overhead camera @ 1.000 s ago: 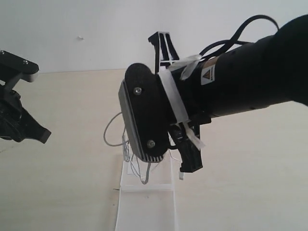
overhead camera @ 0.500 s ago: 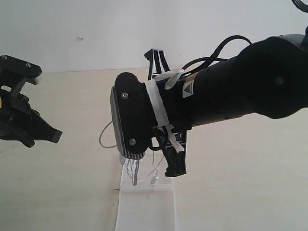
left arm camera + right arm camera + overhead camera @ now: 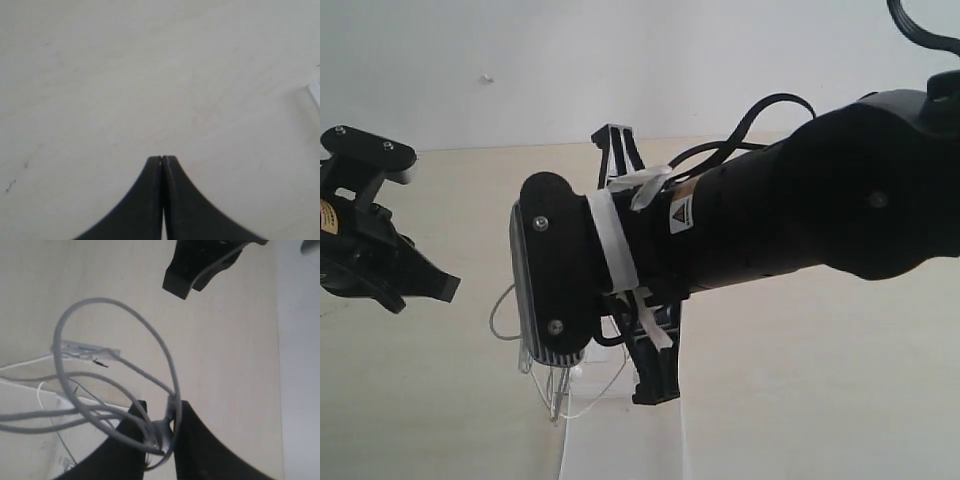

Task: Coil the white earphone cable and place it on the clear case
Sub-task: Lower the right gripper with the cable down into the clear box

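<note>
The white earphone cable (image 3: 117, 367) hangs in several loose loops from my right gripper (image 3: 162, 415), whose fingers are shut on a bunched part of it. In the exterior view the cable (image 3: 558, 392) dangles below the right arm's black wrist housing (image 3: 552, 285), which hides the fingertips. The clear case (image 3: 640, 442) lies on the table just below and to the right of the hanging loops. My left gripper (image 3: 428, 285) hovers at the left, apart from the cable. In its own view the left gripper (image 3: 163, 159) is shut with nothing in it.
The pale table (image 3: 800, 380) spreads all round. A corner of the clear case (image 3: 315, 92) shows at the edge of the left wrist view. The left gripper (image 3: 200, 262) shows in the right wrist view, beyond the loops. A white wall (image 3: 620, 60) stands behind.
My right arm has swung to the left and lower, carrying the cable loops off from above the case's far end. The left gripper has edged towards the middle.
</note>
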Controlling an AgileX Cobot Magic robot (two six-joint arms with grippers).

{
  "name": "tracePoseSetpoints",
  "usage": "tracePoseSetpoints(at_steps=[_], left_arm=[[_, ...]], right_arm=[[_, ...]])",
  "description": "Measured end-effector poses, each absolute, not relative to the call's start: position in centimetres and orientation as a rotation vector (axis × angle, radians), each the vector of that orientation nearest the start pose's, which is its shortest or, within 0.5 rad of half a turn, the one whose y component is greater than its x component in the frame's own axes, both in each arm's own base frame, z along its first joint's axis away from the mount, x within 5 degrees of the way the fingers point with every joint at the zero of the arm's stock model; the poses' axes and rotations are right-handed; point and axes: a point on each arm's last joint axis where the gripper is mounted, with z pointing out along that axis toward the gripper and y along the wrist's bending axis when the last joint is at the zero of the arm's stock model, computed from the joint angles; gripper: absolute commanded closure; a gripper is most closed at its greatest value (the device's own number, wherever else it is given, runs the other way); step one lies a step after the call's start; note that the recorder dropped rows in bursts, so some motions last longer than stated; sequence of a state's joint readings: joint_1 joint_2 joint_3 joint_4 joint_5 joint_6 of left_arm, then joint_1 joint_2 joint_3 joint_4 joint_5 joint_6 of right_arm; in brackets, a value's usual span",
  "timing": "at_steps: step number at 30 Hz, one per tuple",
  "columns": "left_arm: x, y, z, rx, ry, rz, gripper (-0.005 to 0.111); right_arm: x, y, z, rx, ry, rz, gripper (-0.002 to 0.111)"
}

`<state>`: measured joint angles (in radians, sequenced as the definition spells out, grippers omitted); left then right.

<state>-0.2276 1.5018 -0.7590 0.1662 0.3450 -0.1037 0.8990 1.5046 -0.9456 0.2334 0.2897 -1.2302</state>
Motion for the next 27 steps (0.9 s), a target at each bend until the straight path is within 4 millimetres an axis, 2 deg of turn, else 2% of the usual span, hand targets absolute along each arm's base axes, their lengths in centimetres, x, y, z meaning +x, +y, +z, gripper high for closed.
tracePoseSetpoints(at_steps=[7,14,27], left_arm=[[27.5,-5.9,19.2,0.325,2.557,-0.004,0.107],[27.5,-5.9,19.2,0.325,2.557,-0.004,0.107],[27.5,-5.9,19.2,0.319,2.558,-0.008,0.107]], right_arm=[[19.2,25.3,24.5,-1.882,1.442,0.090,0.108],[19.0,25.4,24.3,-1.904,1.474,0.115,0.108],[19.3,26.2,20.4,-2.013,1.594,0.160,0.108]])
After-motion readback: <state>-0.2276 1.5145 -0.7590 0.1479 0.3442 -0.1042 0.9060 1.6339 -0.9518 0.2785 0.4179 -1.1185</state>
